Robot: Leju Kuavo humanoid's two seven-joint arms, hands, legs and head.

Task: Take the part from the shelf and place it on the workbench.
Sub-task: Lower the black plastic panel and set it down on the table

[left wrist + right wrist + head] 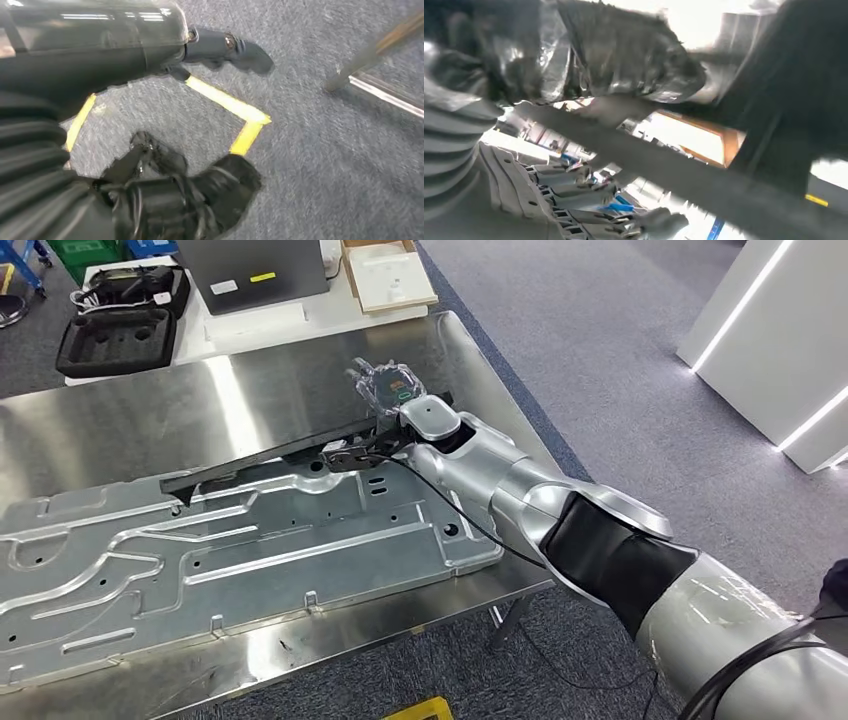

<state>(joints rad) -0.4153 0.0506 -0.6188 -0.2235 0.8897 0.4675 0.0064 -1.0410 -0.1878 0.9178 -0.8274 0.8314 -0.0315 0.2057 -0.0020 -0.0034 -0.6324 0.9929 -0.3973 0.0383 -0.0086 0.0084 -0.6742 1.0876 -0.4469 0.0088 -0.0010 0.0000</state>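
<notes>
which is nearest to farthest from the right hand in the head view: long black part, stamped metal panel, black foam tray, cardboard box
From the right hand:
1. long black part, at the hand and running toward the robot's left.
2. stamped metal panel, lying on the workbench just below the part.
3. cardboard box, beyond the workbench's far edge.
4. black foam tray, far off to the left.

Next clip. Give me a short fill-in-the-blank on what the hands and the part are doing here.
1. The long black bar-shaped part is held by the robot's ____ hand.
2. The part's far end lies over the embossed ____ metal panel on the steel workbench.
3. The left hand hangs over grey carpet marked with ____ tape.

Missing words: right; silver; yellow
</notes>
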